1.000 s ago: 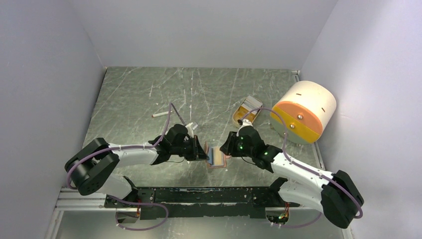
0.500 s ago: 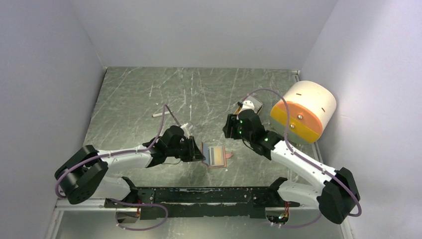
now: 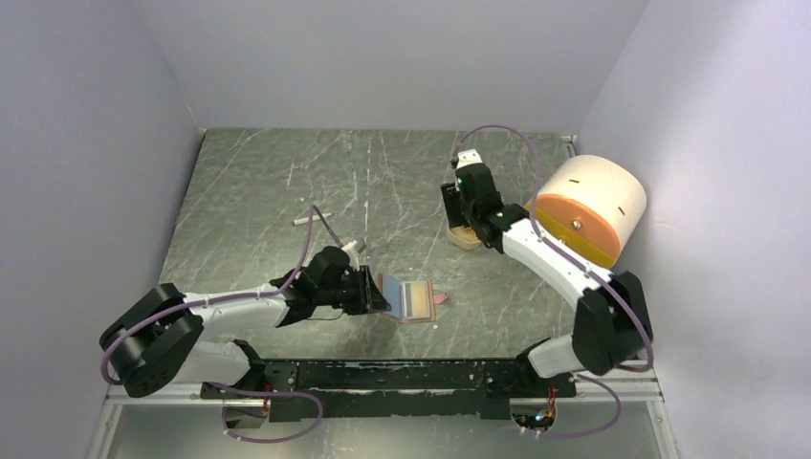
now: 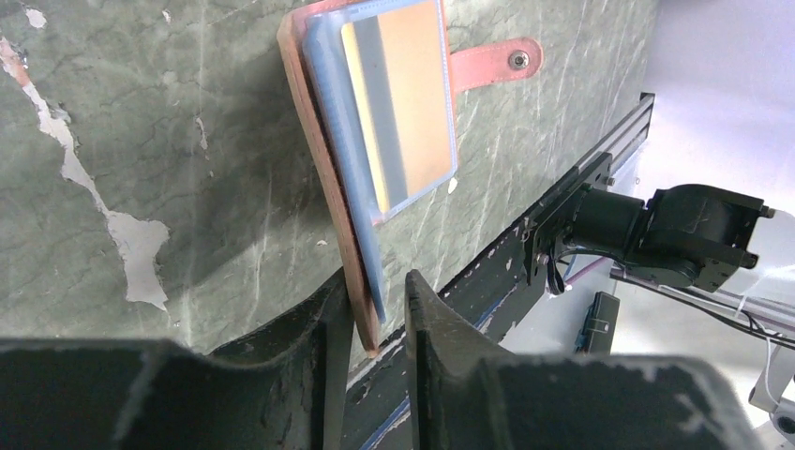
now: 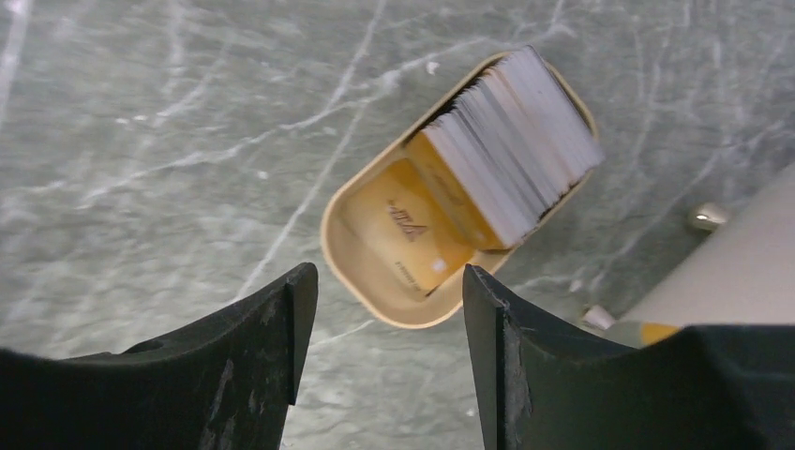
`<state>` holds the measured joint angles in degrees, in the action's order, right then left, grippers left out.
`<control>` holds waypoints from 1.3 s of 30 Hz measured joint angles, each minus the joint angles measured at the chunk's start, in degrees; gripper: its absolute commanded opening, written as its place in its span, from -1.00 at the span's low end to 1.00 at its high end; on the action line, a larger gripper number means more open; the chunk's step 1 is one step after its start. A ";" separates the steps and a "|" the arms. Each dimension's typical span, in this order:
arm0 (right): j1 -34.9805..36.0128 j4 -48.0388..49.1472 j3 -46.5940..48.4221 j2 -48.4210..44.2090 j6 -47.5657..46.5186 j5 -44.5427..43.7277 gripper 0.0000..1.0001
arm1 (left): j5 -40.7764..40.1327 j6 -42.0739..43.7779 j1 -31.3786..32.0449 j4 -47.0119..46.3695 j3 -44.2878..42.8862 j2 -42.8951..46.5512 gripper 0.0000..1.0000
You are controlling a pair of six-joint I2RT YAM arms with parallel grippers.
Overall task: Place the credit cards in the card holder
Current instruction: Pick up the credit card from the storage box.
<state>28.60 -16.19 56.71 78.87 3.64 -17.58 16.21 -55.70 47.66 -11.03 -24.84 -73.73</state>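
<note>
Reddish-brown leather: the card holder (image 3: 418, 301) lies open on the scratched grey-green tabletop (image 3: 249, 191) near its front edge, with the left gripper (image 3: 375, 294) at its left side. The right gripper (image 3: 462, 212) hangs over the tan tray (image 3: 466, 239), well apart from the holder.

From the left wrist, the jaws stand slightly parted astride the cover's edge, not clamping it; an orange-yellow card (image 4: 408, 103) sits in the clear sleeve.

From the right wrist, the jaws gape empty just above the whitish credit cards (image 5: 520, 131) — stacked on edge, the tray's long axis running diagonally. The right arm is nearer; a cream-and-orange cylinder (image 3: 583, 210) crowds one side.
</note>
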 measured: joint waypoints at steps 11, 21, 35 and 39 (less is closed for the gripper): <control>-2.54 -4.13 6.86 15.08 -13.55 -7.89 0.25 | 0.59 1.09 -0.11 -0.37 0.02 -0.96 -0.77; -3.15 -3.63 8.50 20.61 -20.72 -11.39 0.25 | 3.85 2.97 -0.22 -2.36 0.02 -2.10 -0.77; -3.15 -0.09 8.87 23.67 -26.25 -14.43 0.25 | 5.05 3.43 -0.22 -2.84 0.07 -2.16 -0.74; -3.15 0.55 9.18 25.24 -27.52 -14.64 0.25 | 5.05 3.43 -0.22 -2.84 0.07 -2.14 -0.74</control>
<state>25.45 -15.64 65.89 104.12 -23.88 -32.23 21.26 -52.27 47.44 -13.87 -24.77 -75.88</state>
